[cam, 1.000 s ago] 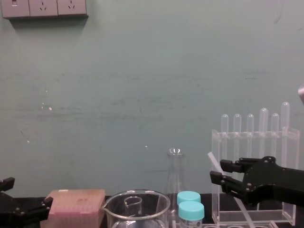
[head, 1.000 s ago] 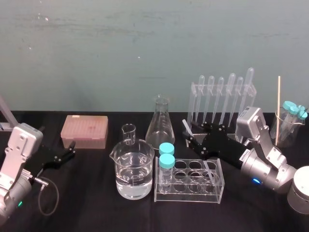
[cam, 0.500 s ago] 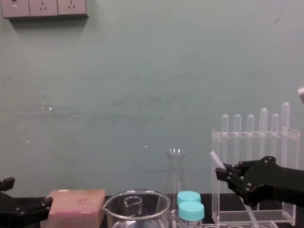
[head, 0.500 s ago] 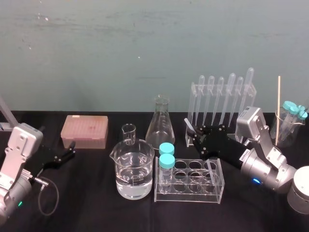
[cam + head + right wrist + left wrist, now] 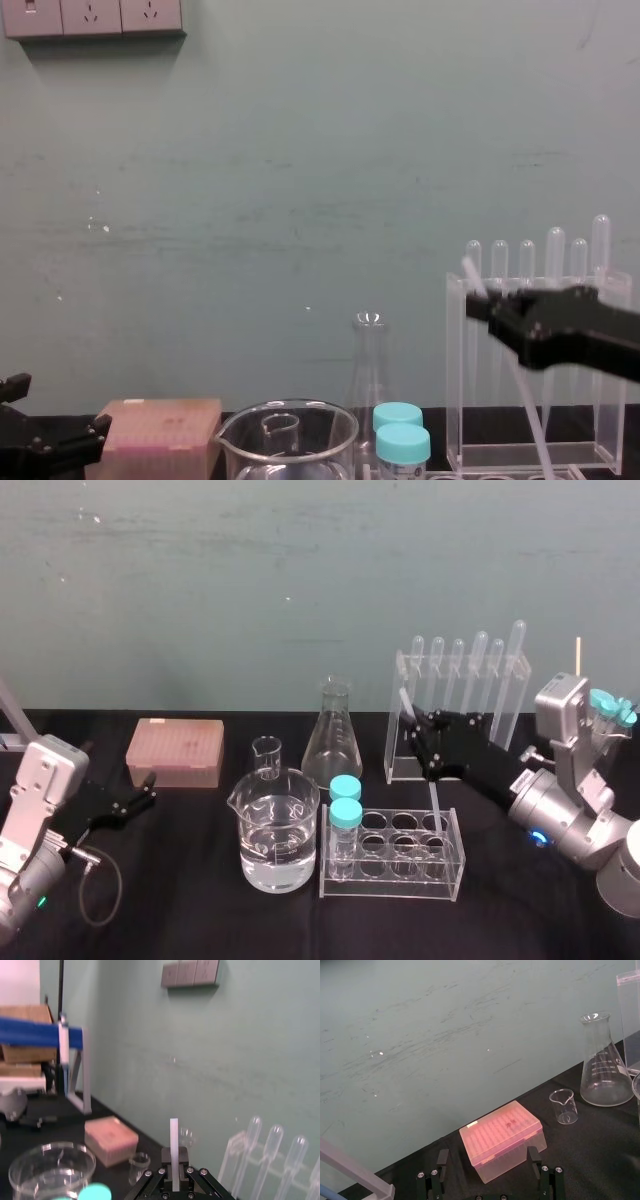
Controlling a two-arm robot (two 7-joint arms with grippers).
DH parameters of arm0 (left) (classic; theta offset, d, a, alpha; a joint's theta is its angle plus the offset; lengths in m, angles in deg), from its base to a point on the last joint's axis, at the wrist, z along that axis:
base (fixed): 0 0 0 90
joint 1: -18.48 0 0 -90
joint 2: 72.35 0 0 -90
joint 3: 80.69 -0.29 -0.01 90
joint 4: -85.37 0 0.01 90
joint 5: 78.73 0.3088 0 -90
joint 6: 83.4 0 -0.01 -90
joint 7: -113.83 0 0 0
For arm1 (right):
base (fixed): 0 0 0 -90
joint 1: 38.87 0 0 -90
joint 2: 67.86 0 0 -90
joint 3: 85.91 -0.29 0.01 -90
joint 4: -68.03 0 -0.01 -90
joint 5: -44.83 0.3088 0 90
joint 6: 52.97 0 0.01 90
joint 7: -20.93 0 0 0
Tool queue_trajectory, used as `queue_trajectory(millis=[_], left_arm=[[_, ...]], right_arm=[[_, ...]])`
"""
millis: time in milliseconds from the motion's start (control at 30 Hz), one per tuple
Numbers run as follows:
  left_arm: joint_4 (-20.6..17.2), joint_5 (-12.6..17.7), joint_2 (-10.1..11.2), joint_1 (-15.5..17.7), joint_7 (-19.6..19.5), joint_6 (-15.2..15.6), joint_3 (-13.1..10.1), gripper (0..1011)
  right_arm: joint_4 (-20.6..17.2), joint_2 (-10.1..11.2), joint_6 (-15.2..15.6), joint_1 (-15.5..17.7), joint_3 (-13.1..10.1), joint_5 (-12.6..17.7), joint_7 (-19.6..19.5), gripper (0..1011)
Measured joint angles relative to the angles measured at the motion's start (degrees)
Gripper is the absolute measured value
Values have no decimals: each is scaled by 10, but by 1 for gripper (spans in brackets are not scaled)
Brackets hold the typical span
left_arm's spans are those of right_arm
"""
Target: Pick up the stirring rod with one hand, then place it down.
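The stirring rod (image 5: 436,796) is a thin translucent-white stick, tilted, with its top end leaning left toward the flask. My right gripper (image 5: 418,742), a black hand, is shut on its upper part in front of the pipette rack (image 5: 460,675). The rod's lower end (image 5: 530,412) reaches down toward the back row of the clear tube rack (image 5: 392,872). Seen from the right wrist, the rod (image 5: 173,1145) stands up between the closed fingers of the right gripper (image 5: 173,1183). My left gripper (image 5: 143,790) rests open at the far left of the table, near the pink box.
A large beaker of water (image 5: 278,832), a small beaker (image 5: 266,754) and a conical flask (image 5: 335,742) stand in the middle. The pink tip box (image 5: 175,750) sits at back left. Two teal-capped tubes (image 5: 345,800) stand in the tube rack. A beaker of capped tubes (image 5: 598,735) stands far right.
My right gripper has closed on the stirring rod and risen up and to the right with it, in front of the pipette rack. The left arm has not moved.
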Motion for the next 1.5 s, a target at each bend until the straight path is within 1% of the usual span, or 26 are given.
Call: queue_trajectory(millis=[233,300,400,433,467,500,533,600,667,700,767,833,1000,1500], left_arm=[[0,0,0,0,0,0,0,1000],[0,0,0,0,0,0,0,1000],[0,0,0,0,0,0,0,1000],[0,0,0,0,0,0,0,1000],[0,0,0,0,0,0,0,1000],[0,0,0,0,0,0,0,1000],[0,0,0,0,0,0,0,1000],[0,0,0,0,0,0,0,1000],[0,0,0,0,0,0,0,1000],[0,0,0,0,0,0,0,1000],[0,0,0,0,0,0,0,1000],[0,0,0,0,0,0,0,1000],[0,0,0,0,0,0,0,1000],[0,0,0,0,0,0,0,1000]], right_arm=[[-27,-6,-15,1,-18,39,13,69],[-32,-7,-19,1,-20,44,15,69],[-38,-10,-36,-1,-25,54,21,69],[-39,-10,-44,-2,-26,56,22,69],[-38,-12,-66,-2,-29,57,26,69],[-36,-13,-79,-3,-31,58,29,69],[-30,-15,-99,-3,-34,62,37,69],[-23,-16,-117,-4,-37,71,49,69],[-16,-17,-129,-5,-39,80,60,69],[-7,-18,-137,-6,-41,88,70,69],[2,-17,-141,-6,-42,96,80,69],[8,-17,-140,-4,-42,98,83,69],[18,-12,-123,2,-40,97,81,69],[16,-13,-125,1,-40,96,80,69]])
